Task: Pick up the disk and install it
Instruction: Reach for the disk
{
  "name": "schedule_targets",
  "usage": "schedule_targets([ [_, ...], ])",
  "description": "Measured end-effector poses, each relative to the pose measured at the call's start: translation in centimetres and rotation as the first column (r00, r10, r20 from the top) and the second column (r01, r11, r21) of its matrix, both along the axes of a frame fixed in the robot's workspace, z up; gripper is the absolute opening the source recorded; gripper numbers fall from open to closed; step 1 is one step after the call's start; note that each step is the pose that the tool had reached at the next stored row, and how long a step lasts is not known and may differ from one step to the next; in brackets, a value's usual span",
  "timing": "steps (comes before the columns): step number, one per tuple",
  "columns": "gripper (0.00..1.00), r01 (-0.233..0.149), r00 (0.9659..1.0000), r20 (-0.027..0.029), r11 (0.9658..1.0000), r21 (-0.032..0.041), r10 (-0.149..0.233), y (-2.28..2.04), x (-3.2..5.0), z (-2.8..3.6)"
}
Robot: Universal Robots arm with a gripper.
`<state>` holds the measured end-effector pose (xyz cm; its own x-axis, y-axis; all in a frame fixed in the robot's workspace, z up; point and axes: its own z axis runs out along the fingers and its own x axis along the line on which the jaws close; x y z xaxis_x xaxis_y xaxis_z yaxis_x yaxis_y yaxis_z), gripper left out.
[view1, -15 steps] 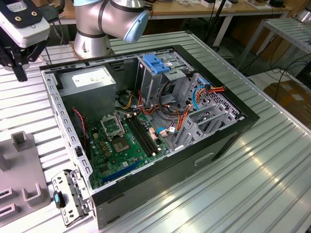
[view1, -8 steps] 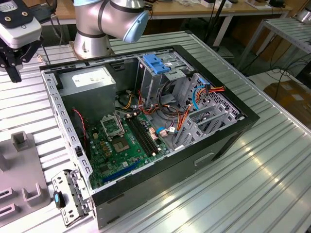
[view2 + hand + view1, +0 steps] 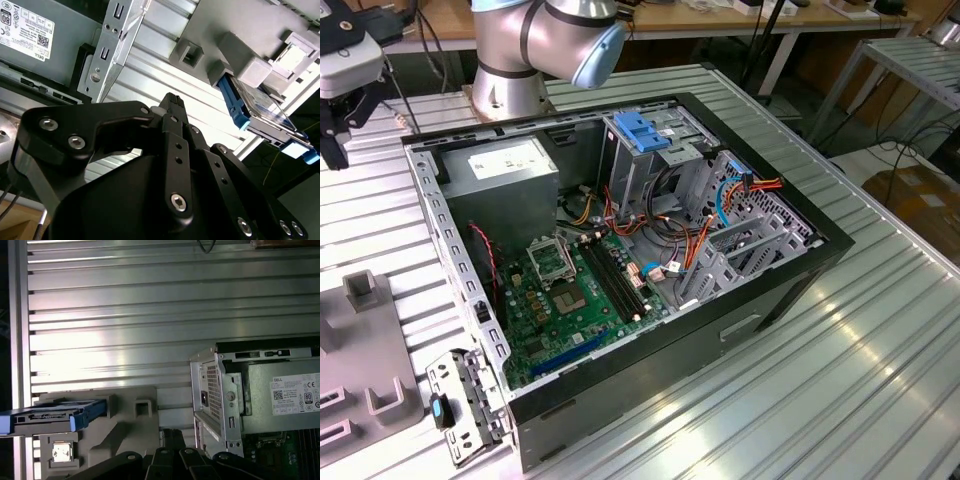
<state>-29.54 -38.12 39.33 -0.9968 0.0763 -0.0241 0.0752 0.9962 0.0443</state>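
You had the black tool (image 3: 172,99) pinched narrow on nothing over the ribbed metal desk (image 3: 125,315), apart from the flat silver disk with blue carrier edges (image 3: 50,417), which sat in a grey block holder (image 3: 125,425).

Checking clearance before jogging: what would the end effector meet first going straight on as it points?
Probably the ribbed metal table, between the computer case and the grey fixture holding the disk; depth is unclear.

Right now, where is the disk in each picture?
Second wrist view: the disk is slotted in the grey holder.
First wrist view: the disk, edge-on, in that holder.
Exterior view: the grey holder sits at the exterior view's left edge.
Shared landmark: the power supply with its white sticker.
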Motion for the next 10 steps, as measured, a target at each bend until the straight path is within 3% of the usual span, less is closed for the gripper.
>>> schedule_targets([
  [3,0.11,0.000,1.0000,0.0001,1.0000,0.0001,0.000,0.32,-0.65,-0.01],
  [7,0.11,0.000,1.0000,0.0001,1.0000,0.0000,0.000,0.77,-3.06,-0.01],
  [10,0.11,0.000,1.0000,-0.0001,1.0000,-0.0001,0.000,0.84,-3.65,0.00],
])
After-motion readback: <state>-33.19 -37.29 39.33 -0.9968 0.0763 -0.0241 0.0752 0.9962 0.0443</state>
